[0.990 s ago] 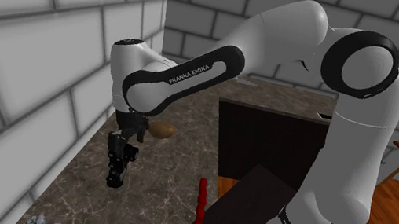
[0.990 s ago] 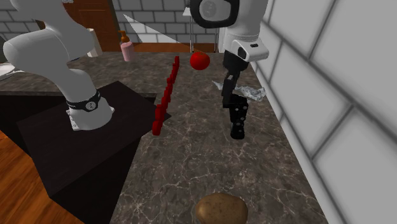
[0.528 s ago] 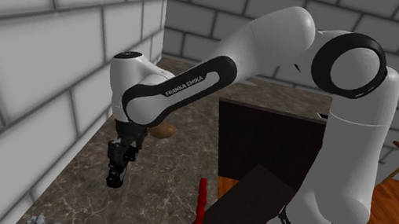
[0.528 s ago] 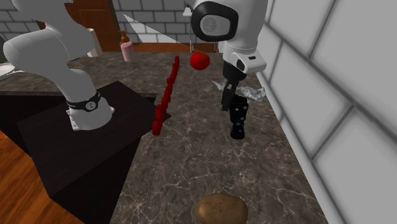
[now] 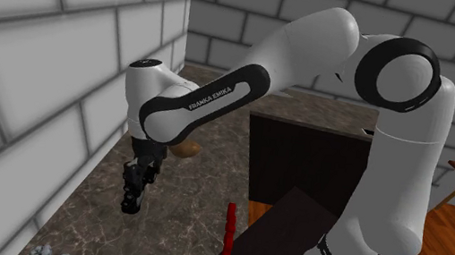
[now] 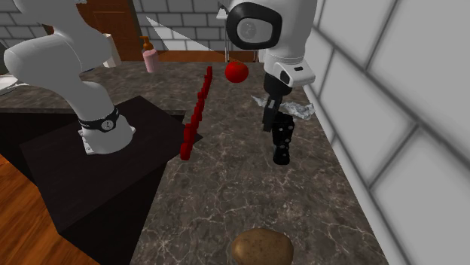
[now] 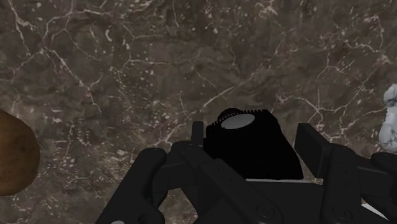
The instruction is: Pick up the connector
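We see a grey block wall (image 5: 36,61) along a dark marbled counter (image 6: 226,196), and the white arm (image 5: 317,53) bends from its black stand (image 6: 53,173) over to the wall side. In the second exterior view the stand sits at nine o'clock of the counter and the wall at three o'clock.

A brown potato (image 6: 261,248) lies on the counter at six o'clock from the gripper (image 6: 277,124), well apart from it. A red round fruit (image 6: 236,71) sits at eleven o'clock, and a row of small red pieces (image 6: 194,120) runs at nine o'clock, near the stand's edge. A crumpled silvery scrap (image 6: 301,111) lies at one o'clock, just beside the gripper.

The connector (image 6: 282,147), a black upright piece with pale dots, stands on the counter close to the wall, directly under the hand. In the wrist view we see its pale oval top between the two black fingers (image 7: 197,135), which stand open around it, with the counter below it
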